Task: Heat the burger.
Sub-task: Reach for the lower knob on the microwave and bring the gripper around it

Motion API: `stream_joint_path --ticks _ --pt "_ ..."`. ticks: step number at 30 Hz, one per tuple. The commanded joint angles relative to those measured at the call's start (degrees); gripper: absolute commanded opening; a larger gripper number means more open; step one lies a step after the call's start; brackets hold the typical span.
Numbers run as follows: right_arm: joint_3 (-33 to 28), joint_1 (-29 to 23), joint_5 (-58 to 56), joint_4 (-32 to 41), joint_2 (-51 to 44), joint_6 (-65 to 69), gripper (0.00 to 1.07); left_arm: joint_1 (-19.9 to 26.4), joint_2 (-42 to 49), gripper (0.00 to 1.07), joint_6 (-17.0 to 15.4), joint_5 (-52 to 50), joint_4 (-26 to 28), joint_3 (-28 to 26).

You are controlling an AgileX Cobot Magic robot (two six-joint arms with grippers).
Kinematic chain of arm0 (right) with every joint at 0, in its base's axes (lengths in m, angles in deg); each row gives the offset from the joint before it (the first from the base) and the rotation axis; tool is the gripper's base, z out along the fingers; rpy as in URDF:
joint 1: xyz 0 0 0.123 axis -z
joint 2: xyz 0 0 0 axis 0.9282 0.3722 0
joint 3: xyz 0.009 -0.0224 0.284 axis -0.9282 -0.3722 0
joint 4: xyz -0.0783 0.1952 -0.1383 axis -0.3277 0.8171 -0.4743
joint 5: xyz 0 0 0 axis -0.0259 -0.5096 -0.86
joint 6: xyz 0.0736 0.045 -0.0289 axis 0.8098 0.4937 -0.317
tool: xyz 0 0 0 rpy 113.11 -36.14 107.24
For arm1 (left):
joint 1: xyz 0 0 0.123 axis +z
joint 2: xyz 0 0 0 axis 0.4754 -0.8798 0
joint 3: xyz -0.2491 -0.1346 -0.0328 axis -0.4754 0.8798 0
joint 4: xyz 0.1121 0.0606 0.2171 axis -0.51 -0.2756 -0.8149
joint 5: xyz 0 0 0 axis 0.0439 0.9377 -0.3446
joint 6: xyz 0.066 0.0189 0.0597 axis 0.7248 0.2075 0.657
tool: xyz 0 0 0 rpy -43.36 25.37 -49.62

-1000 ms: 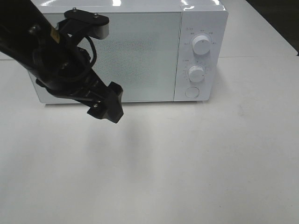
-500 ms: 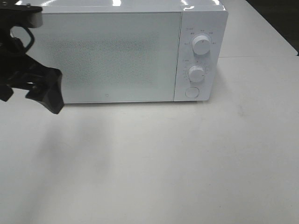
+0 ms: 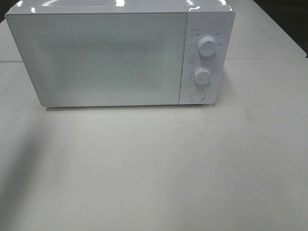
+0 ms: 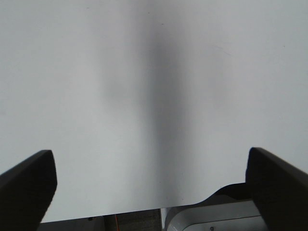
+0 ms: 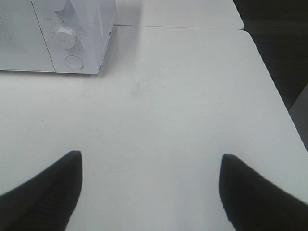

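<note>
Burger hidden from view — white microwave (image 3: 120, 55) shut on table (image 3: 154, 168).

A white microwave (image 3: 120, 53) stands at the back of the pale surface (image 3: 159, 168), its speckled door (image 3: 96, 72) shut. On the panel to the right of the door, an upper knob (image 3: 207, 46) sits above a lower knob (image 3: 202, 76), with a round button (image 3: 197, 95) just beneath. A thin seam (image 3: 269, 58) crosses the surface beside the microwave.
</note>
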Motion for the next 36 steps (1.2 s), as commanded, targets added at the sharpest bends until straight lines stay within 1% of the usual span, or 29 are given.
stream_joint_path --ticks 1,2,3,5,10,14,18,20,21,22,23,24,25,26,27,28,29,30,31,32,33,34,35,36 --pt "-0.11 0.0 0.06 -0.29 -1.49 -0.74 0.76 2.69 2.23 1.01 0.34 1.6 0.57 0.23" --pt "-0.11 0.0 0.06 -0.29 -1.49 -0.74 0.76 4.76 3.9 1.01 0.57 2.69 0.92 0.23" --pt "-0.11 0.0 0.06 -0.29 -1.49 -0.74 0.76 4.76 3.9 1.01 0.57 2.69 0.92 0.23" --pt "-0.11 0.0 0.06 -0.29 -1.49 -0.74 0.76 7.05 6.99 1.01 1.72 3.95 1.72 0.29" --pt "-0.11 0.0 0.06 -0.29 -1.49 -0.74 0.76 7.62 11.23 1.01 1.6 4.76 2.01 0.29" --pt "-0.11 0.0 0.06 -0.29 -1.49 -0.74 0.76 7.62 17.3 1.01 1.55 5.16 3.84 0.29" --pt "-0.11 0.0 0.06 -0.29 -1.49 -0.74 0.76 7.62 20.91 1.01 1.38 5.04 4.3 0.57" --pt "-0.11 0.0 0.06 -0.29 -1.49 -0.74 0.76 7.62 25.32 1.01 1.38 3.5 4.58 3.32" --pt "-0.11 0.0 0.06 -0.29 -1.49 -0.74 0.76 7.62 25.32 1.01 1.38 3.5 4.58 3.32" --pt "-0.11 0.0 0.06 -0.29 -1.49 -0.74 0.76 7.62 28.82 1.01 1.38 2.46 4.76 6.59" --pt "-0.11 0.0 0.06 -0.29 -1.49 -0.74 0.76 7.62 28.82 1.01 1.38 2.46 4.76 6.59" --pt "-0.11 0.0 0.06 -0.29 -1.49 -0.74 0.76 7.62 30.77 1.01 1.43 1.78 4.76 8.37" --pt "-0.11 0.0 0.06 -0.29 -1.49 -0.74 0.76 7.62 34.49 1.01 1.49 0.46 4.76 11.8" --pt "-0.11 0.0 0.06 -0.29 -1.49 -0.74 0.76 7.62 34.49 1.01 1.49 0.46 4.76 11.8" --pt "-0.11 0.0 0.06 -0.29 -1.49 -0.74 0.76 7.62 36.61 1.01 1.66 -0.11 4.7 13.75" --pt "-0.11 0.0 0.06 -0.29 -1.49 -0.74 0.76 7.62 40.45 1.01 1.89 -1.2 4.7 17.25" --pt "-0.11 0.0 0.06 -0.29 -1.49 -0.74 0.76 7.62 40.45 1.01 1.89 -1.2 4.7 17.25" --pt "-0.11 0.0 0.06 -0.29 -1.49 -0.74 0.76 7.62 44.69 1.01 1.95 -2.46 4.7 20.97" --pt "-0.11 0.0 0.06 -0.29 -1.49 -0.74 0.76 7.62 46.7 1.01 2.18 -2.98 4.64 22.8" --pt "-0.11 0.0 0.06 -0.29 -1.49 -0.74 0.76 7.62 46.7 1.01 2.18 -2.98 4.64 22.8" --pt "-0.11 0.0 0.06 -0.29 -1.49 -0.74 0.76 7.62 50.19 1.01 2.86 -3.61 4.35 25.9" --pt "-0.11 0.0 0.06 -0.29 -1.49 -0.74 0.76 7.62 51.62 1.01 3.09 -3.9 4.35 27.22" --pt "-0.11 0.0 0.06 -0.29 -1.49 -0.74 0.76 7.62 51.62 1.01 3.09 -3.9 4.35 27.22" --pt "-0.11 0.0 0.06 -0.29 -1.49 -0.74 0.76 7.62 54.89 1.01 3.15 -3.95 4.35 29.97"
